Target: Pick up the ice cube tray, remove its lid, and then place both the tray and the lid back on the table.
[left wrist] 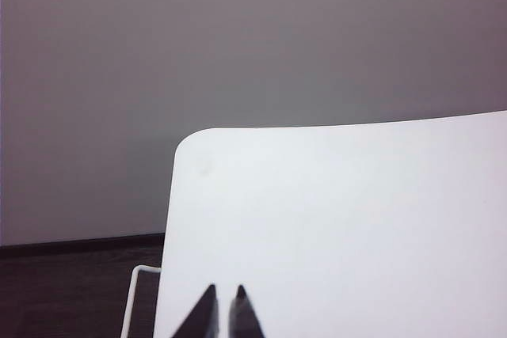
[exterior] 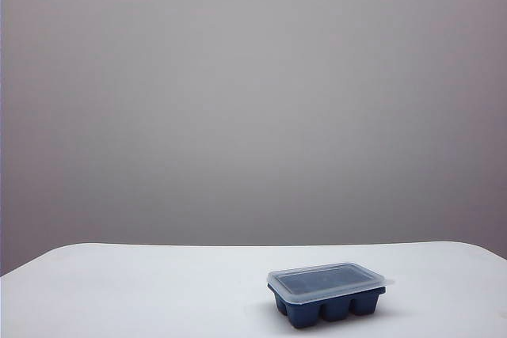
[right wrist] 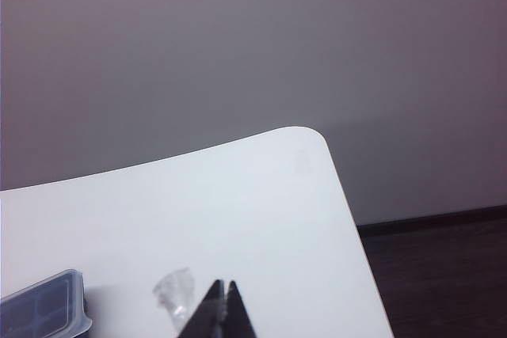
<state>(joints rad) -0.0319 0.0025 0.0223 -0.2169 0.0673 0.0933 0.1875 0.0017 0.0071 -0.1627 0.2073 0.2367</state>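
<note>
Ice cube tray [exterior: 326,306] sits on the tabletop [exterior: 142,290], near edge, right of centre, lid [exterior: 326,281] still seated on top. Nothing done yet: pick-up, lid removal and both set-downs all remain. Tray upright, long axis running left-right, slightly skewed; lid's small tab seems to stick out at the right end. Left pincer [left wrist: 225,310] closed, empty, short of the far-left tabletop corner. Right pincer [right wrist: 223,306] closed, empty, just right of the tray.

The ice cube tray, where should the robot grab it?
Probably the ice cube tray by its dark blue body, from above across its short width, below the lid, whose rim overhangs. Both the left gripper and right gripper are shut, away from it.
</note>
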